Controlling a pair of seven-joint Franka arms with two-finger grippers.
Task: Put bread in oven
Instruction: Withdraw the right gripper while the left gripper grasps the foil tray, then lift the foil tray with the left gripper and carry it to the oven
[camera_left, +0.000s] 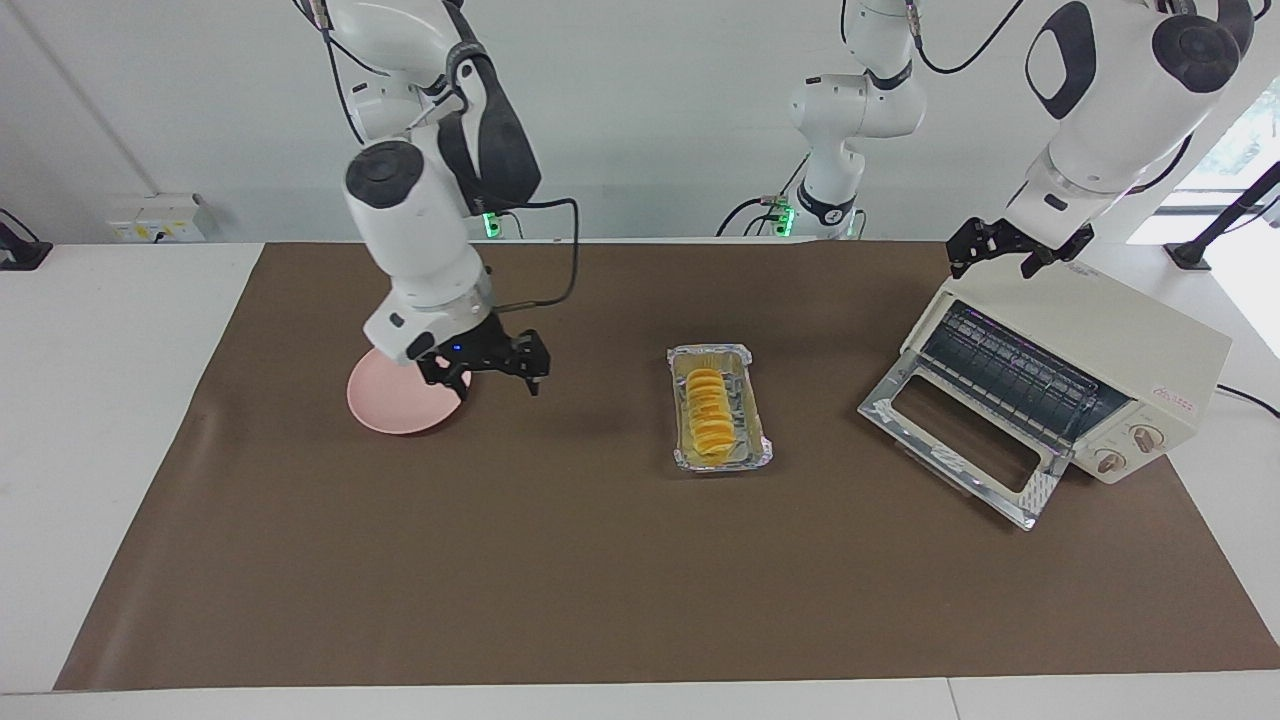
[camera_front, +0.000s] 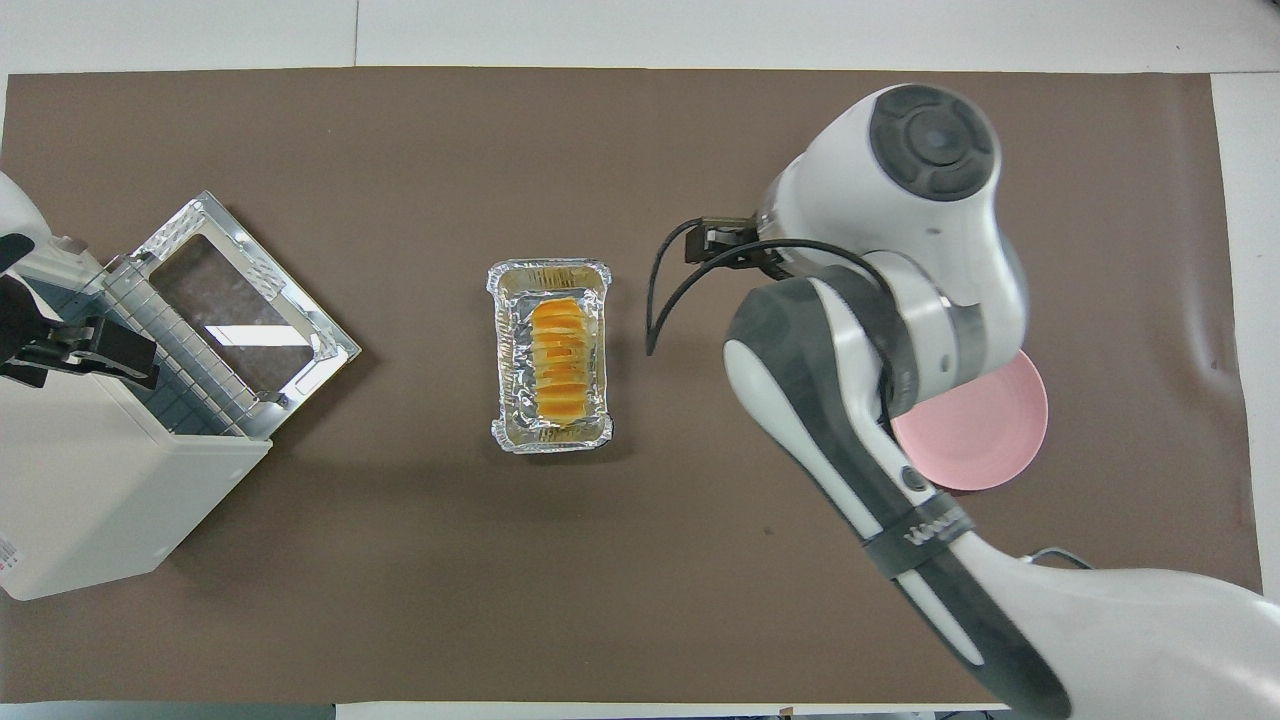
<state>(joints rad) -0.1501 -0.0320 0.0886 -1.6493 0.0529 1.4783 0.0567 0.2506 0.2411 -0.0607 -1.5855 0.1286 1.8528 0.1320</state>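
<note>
The bread (camera_left: 707, 415), a ridged golden-yellow loaf, lies in a silver foil tray (camera_left: 760, 452) in the middle of the brown mat; it also shows in the overhead view (camera_front: 560, 365). The cream-white oven (camera_left: 1130, 345) stands toward the left arm's end of the table, with its glass door (camera_left: 960, 440) dropped open and the wire rack showing. My left gripper (camera_left: 993, 262) hangs open and empty over the oven's top. My right gripper (camera_left: 487, 380) is open and empty, high over the mat between the pink plate and the tray.
A round pink plate (camera_left: 395, 412) lies toward the right arm's end of the table, partly under my right arm (camera_front: 900, 300). The brown mat (camera_left: 600, 580) covers most of the table. The oven's open door (camera_front: 240, 300) juts out toward the tray (camera_front: 505, 350).
</note>
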